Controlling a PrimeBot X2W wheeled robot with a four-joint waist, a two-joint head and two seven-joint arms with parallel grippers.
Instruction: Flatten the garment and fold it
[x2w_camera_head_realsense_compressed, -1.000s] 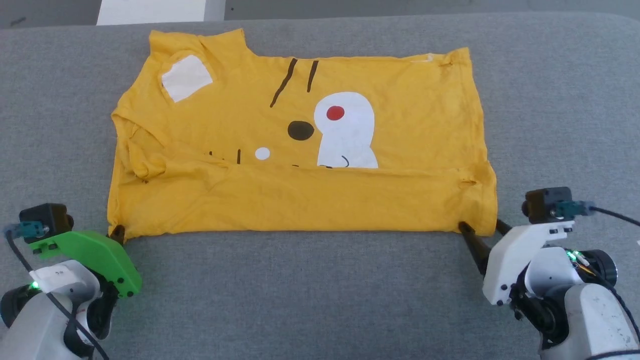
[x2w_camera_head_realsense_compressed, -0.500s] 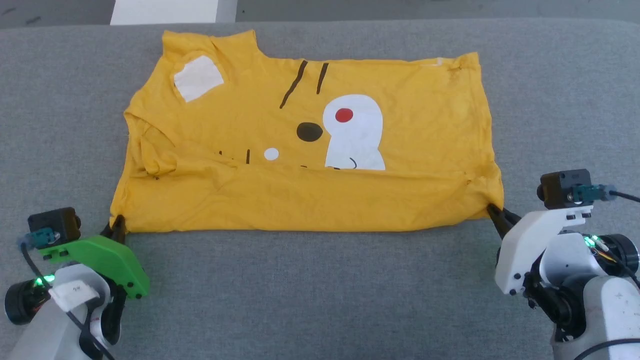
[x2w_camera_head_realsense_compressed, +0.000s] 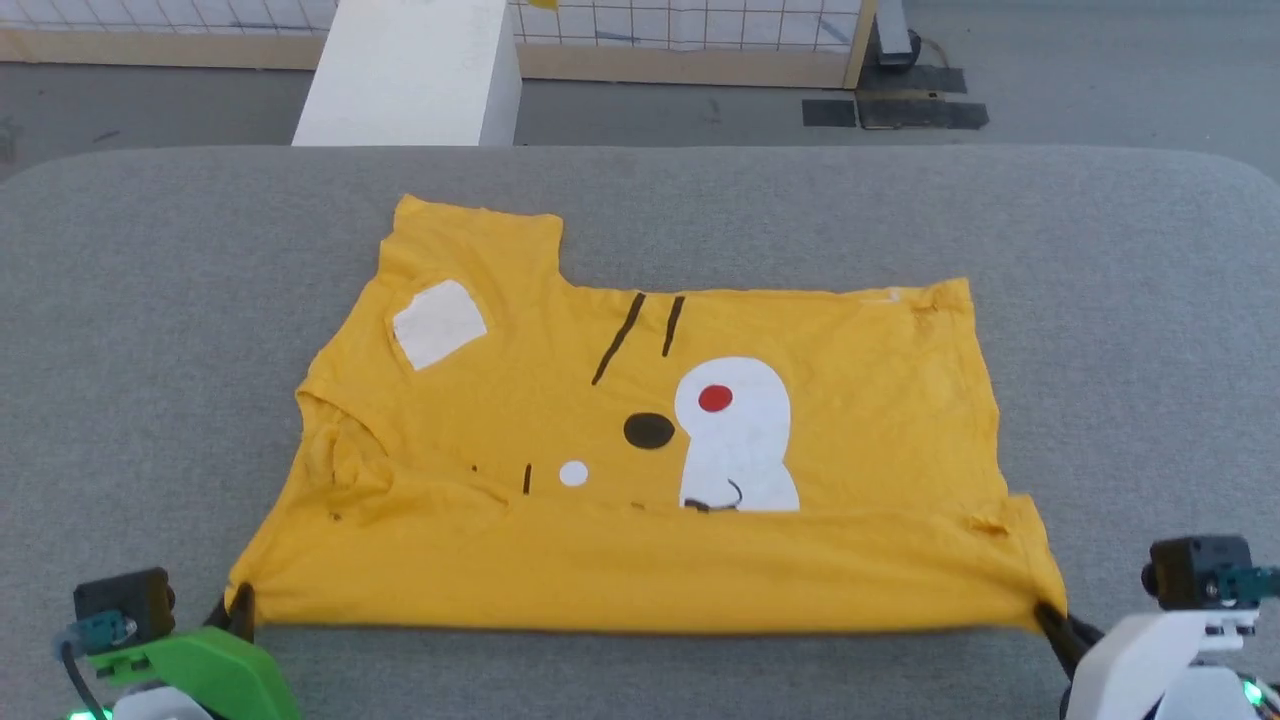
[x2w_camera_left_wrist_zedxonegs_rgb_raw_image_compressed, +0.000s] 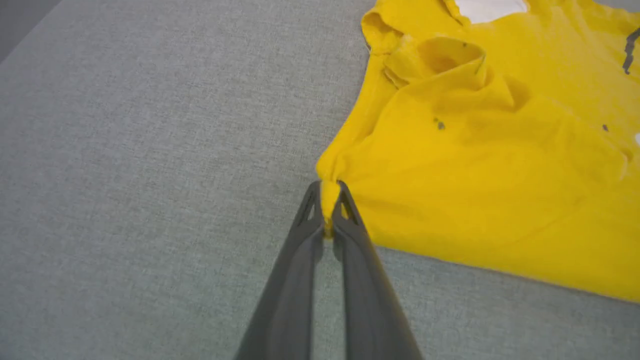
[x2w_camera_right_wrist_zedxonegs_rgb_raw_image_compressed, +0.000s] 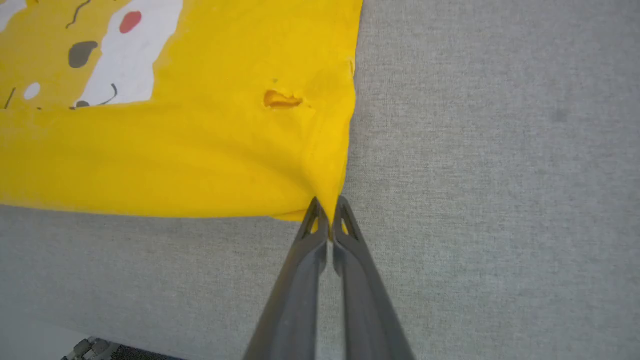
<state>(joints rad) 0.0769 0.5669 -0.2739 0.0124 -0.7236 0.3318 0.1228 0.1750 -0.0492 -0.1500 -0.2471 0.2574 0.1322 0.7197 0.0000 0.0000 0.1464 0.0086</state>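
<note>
Mid-fold, my left end effector (x2w_camera_left_wrist_zedxonegs_rgb_raw_image_compressed: 327, 210) and right end effector (x2w_camera_right_wrist_zedxonegs_rgb_raw_image_compressed: 330, 216) each clamped on a near corner of the garment (x2w_camera_head_realsense_compressed: 880, 400) spread on the bench (x2w_camera_head_realsense_compressed: 140, 330), next I'd reckon: lay the near edge down taut, open both.

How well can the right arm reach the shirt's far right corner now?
Probably not yet: the right end effector is shut on the near right corner of the garment. Once it lets go, nothing lies in the way.
</note>
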